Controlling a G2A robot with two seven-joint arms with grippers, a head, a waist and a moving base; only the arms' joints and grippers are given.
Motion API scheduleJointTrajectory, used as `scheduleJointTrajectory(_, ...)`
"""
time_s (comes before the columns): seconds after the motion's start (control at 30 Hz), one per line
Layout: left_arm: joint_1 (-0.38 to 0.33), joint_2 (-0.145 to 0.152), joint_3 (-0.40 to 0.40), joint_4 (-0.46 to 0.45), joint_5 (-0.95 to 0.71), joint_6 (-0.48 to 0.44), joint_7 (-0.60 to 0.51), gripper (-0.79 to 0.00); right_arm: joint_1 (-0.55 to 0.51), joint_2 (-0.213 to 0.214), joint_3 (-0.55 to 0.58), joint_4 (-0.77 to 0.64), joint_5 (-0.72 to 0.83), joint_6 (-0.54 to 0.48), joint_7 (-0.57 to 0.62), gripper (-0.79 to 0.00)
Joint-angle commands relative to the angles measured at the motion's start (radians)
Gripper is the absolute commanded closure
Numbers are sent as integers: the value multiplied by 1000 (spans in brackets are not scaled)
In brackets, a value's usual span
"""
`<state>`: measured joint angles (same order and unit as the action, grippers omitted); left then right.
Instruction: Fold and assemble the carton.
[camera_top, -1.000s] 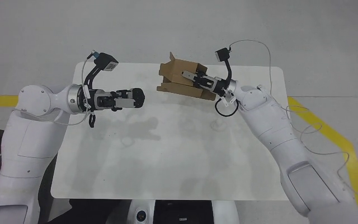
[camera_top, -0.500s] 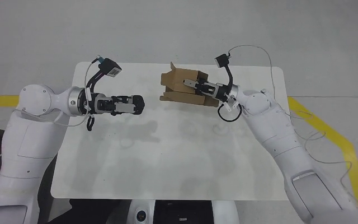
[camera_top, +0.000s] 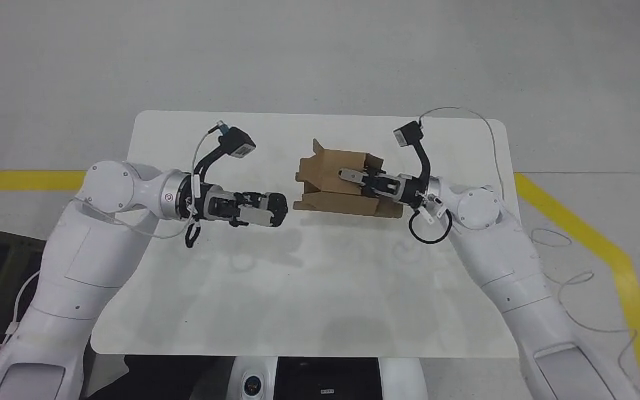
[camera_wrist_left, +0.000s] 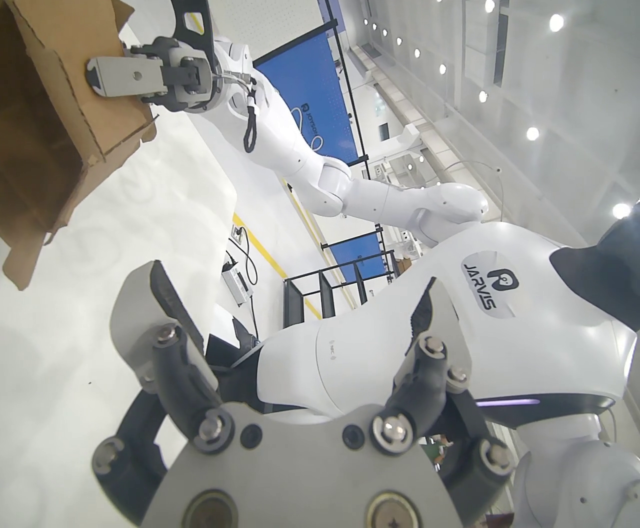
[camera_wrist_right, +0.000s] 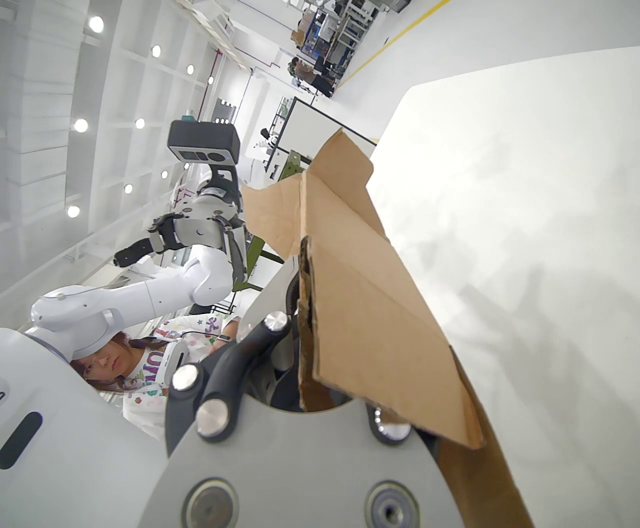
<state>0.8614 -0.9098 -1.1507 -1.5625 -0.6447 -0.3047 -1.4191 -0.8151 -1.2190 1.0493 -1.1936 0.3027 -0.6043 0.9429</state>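
A brown cardboard carton (camera_top: 338, 183), partly opened with loose flaps, sits over the middle of the white table (camera_top: 300, 290). My right gripper (camera_top: 348, 177) is shut on one wall of the carton (camera_wrist_right: 360, 300), with the cardboard between its fingers. In the left wrist view the same grip shows on the carton's (camera_wrist_left: 55, 110) outer panel. My left gripper (camera_top: 280, 206) hovers just left of the carton, apart from it. Its fingers (camera_wrist_left: 165, 310) stand open with nothing between them.
The table's front half and left side hold nothing but shadows. A yellow floor line (camera_top: 40, 180) runs beyond the table's left and right edges.
The right arm has carried the carton from the table's far edge toward the centre. The left gripper has moved right and nearer, closing in on the carton's left side.
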Motion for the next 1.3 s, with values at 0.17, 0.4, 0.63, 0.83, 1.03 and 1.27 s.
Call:
scheduleJointTrajectory(0.17,2,-8,-2,26,13,-19,104,-785,-21,5,-2,-44,-1,32,32,0)
scheduleJointTrajectory(0.4,3,-15,15,40,49,-26,151,-785,-34,3,-11,-77,15,43,28,0)
scheduleJointTrajectory(0.63,3,-24,36,41,84,-39,180,-785,-37,-2,-22,-94,27,49,4,0)
scheduleJointTrajectory(0.83,10,-27,43,48,88,-37,177,-785,-31,-6,-27,-98,33,52,-8,0)
scheduleJointTrajectory(1.03,34,-27,39,31,59,-28,153,-785,-24,-12,-39,-99,29,51,-33,0)
scheduleJointTrajectory(1.27,46,-25,28,9,67,-14,125,-785,-14,-22,-56,-98,21,42,-69,0)
